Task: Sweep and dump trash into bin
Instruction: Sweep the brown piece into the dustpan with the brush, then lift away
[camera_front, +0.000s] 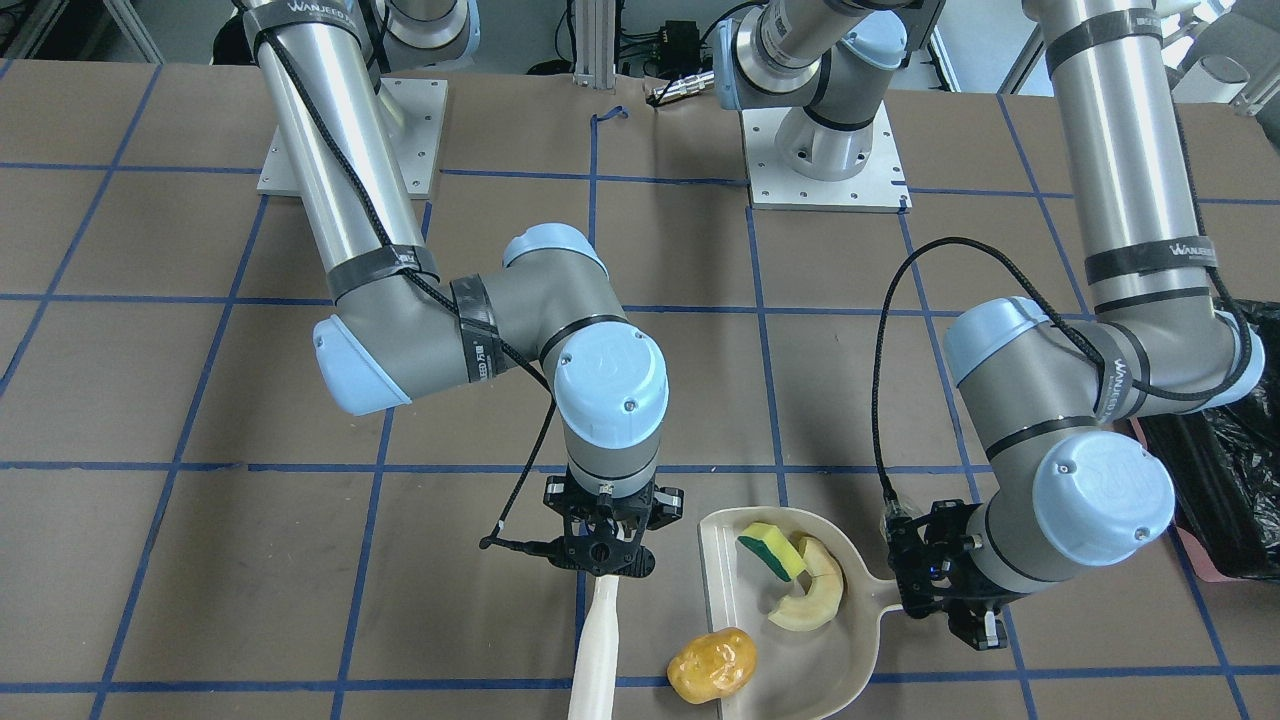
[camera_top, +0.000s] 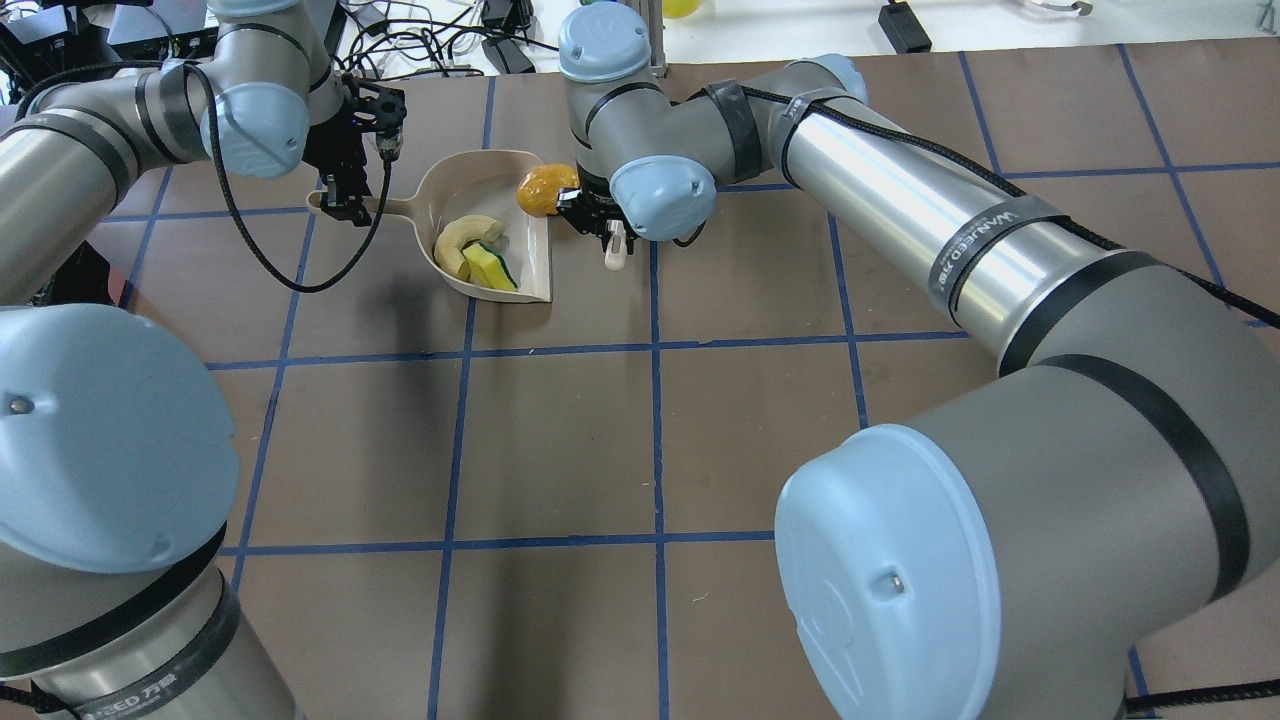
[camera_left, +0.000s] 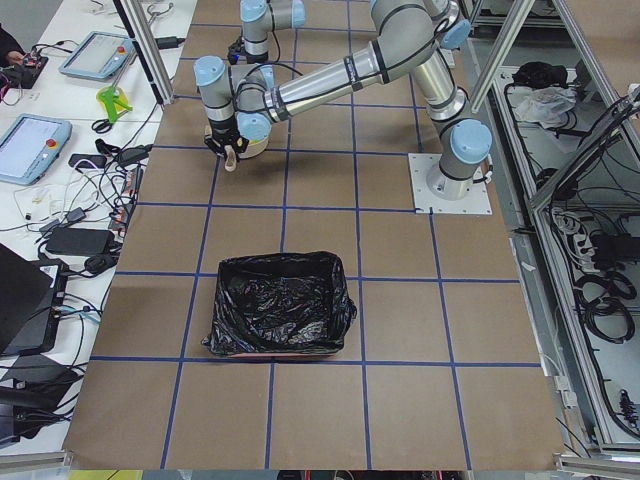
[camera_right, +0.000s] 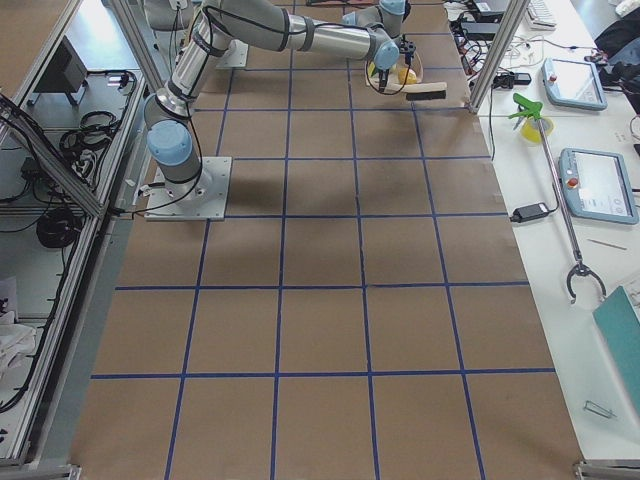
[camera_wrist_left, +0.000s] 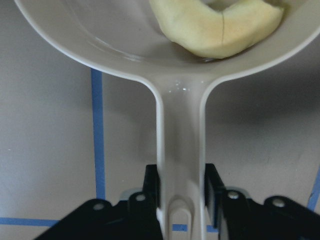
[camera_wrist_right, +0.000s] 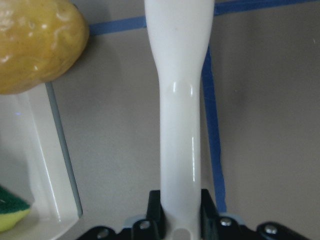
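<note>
- Risk at the right gripper (camera_front: 600, 545): its jaws are clamped on the white brush handle (camera_front: 597, 640), and the bristle end is out of the front view, toward 6 o'clock. If the stroke goes too fast or too high, I think the brush knocks the lump away from the pan instead of into it.
- Risk at the potato-like lump (camera_front: 712, 665): it is round and sits across the lip of the dustpan (camera_front: 795, 675), partly over the table. A weak push can make it roll off along the lip, toward 6 o'clock.
- Risk at the left gripper (camera_front: 940, 590): it is closed around the dustpan handle (camera_front: 880, 578). If the pan is lifted or tilted before the lump is fully inside, the lump probably drops out. A steep tilt can also spill the sponge (camera_front: 772, 548) and the crescent slice (camera_front: 815, 590).
- The lump lies just beside the brush handle, at about 4 o'clock from the right gripper. It touches the pan's lip at about 7 o'clock of the pan.
- The sponge and the slice lie inside the pan and touch each other, the sponge at 11 o'clock of the slice. Both are at about 9 o'clock from the left gripper.
- The bin (camera_front: 1225, 470), lined in black, stands at 3 o'clock at the edge of the front view and is partly hidden. From the side it is well apart from the pan, so the carry is long.
</note>
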